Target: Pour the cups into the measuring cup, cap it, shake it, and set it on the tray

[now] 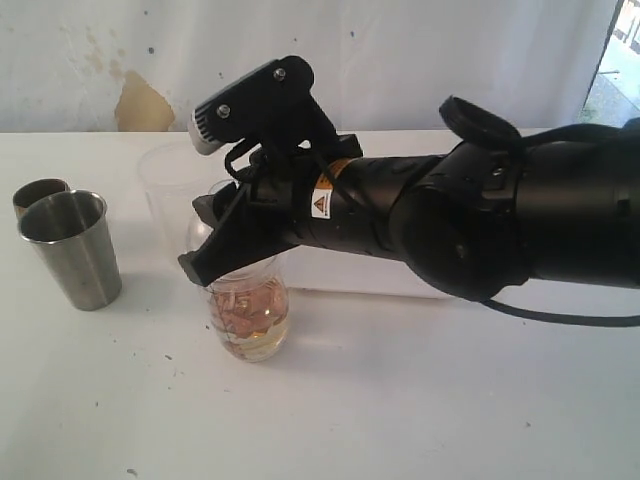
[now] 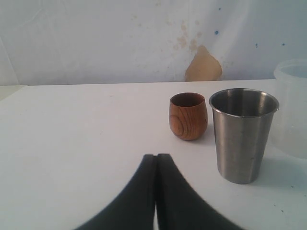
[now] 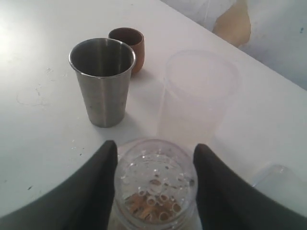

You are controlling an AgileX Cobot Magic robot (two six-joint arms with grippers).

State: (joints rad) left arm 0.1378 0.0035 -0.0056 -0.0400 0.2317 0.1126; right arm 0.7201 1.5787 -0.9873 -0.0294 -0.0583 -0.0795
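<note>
Measuring cup (image 1: 247, 320) upright, mouth up, long axis vertical, in grip of right pincer (image 3: 156, 148); left pincer (image 2: 157, 158) closed.

1. Your white table (image 1: 450, 400) runs back to a white wall (image 1: 420, 60) — stained and speckled.
2. A tan patch (image 1: 143, 104) sits low on that wall, just above the tabletop's far edge.
3. At the exterior view's right edge you see a narrow gap (image 1: 618, 60) — daylight beyond.
</note>
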